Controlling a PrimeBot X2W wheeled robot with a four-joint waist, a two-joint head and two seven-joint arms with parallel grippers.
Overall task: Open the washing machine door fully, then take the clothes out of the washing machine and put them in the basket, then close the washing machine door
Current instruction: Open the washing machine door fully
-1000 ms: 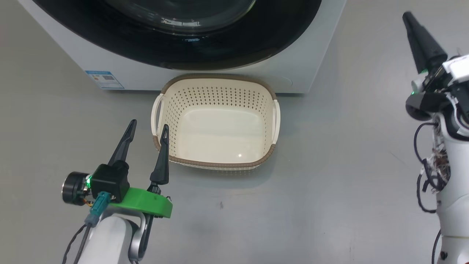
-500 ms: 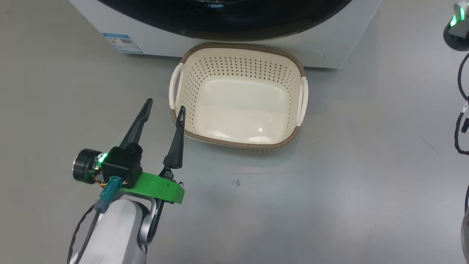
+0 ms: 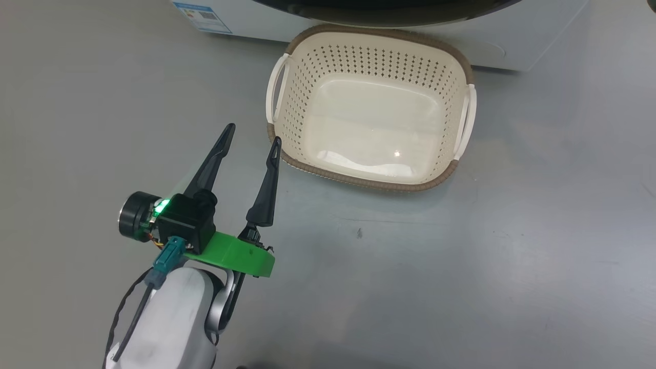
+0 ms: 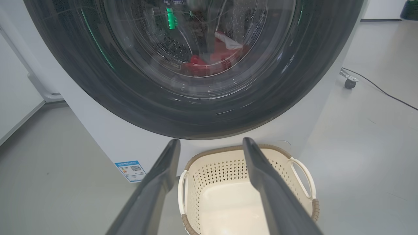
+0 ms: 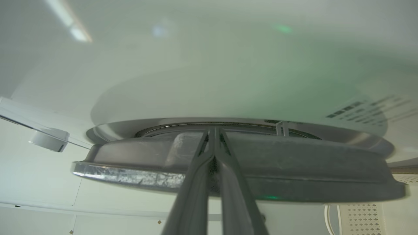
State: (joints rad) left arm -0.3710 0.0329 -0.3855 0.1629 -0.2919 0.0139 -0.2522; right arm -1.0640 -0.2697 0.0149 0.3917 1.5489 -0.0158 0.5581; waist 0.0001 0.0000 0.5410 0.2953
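L gripper (image 3: 254,132): fingers spread wide, nothing held, over grey floor (image 3: 461,282) just left of basket (image 3: 369,183). Basket sits in front of washing machine (image 4: 107,137). Red clothes (image 4: 212,60) seen thru door (image 4: 98,98) glass. R gripper (image 5: 214,130): pinched shut, nothing held, tips at door's edge. Blue label (image 4: 130,169) w/ QR code, text unreadable.

I can read no words: the blue label (image 4: 131,170) on the washing machine (image 4: 98,130), left of my left tool (image 4: 210,141), carries a QR code and print too small.
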